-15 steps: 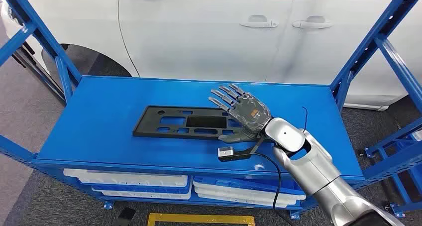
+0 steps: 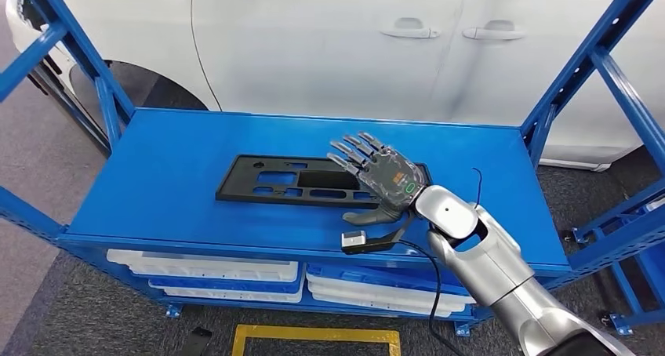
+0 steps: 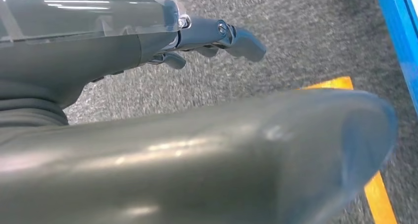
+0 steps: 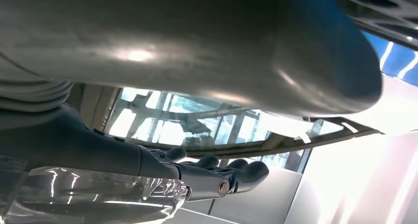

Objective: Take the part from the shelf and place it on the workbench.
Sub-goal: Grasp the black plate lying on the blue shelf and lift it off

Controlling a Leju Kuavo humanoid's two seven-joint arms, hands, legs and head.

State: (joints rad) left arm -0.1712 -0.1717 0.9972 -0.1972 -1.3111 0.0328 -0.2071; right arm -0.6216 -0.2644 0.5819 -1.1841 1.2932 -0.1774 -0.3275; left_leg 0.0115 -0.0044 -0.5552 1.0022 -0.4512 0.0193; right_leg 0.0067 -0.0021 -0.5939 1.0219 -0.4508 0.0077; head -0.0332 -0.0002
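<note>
You see the part point(image 2: 310, 181), a flat black plastic panel, long and rectangular with several cut-out windows, lying flat on the top deck of the shelf point(image 2: 172, 191). That deck is smooth blue painted metal, framed by blue steel uprights and diagonal braces. Below it, white and blue moulded trays point(image 2: 212, 274) are stacked on a lower level.

Your right hand point(image 2: 382, 179) sits over the right end of the part. Its back, a dark ribbed cover with a small green-ringed mark, faces up, and the fingers point(image 2: 353, 150) reach forward, spread and nearly straight, above the panel. The thick grey thumb point(image 2: 368, 214) lies low by the panel's near edge. You cannot tell from the head view whether any finger touches the part; the hand has not closed on it. In the right wrist view the fingers are extended with a gap to the thumb, and the dark frame of the car's window shows between them. The silver arm rises from the lower right, wrist bent toward the shelf, with a black cable looping under it.

Your left hand point(image 3: 197, 41) hangs over grey speckled carpet point(image 3: 305, 41) crossed by a yellow line, fingers open and nearly straight, holding nothing.

Behind the shelf stands a glossy white car point(image 2: 353, 50).
</note>
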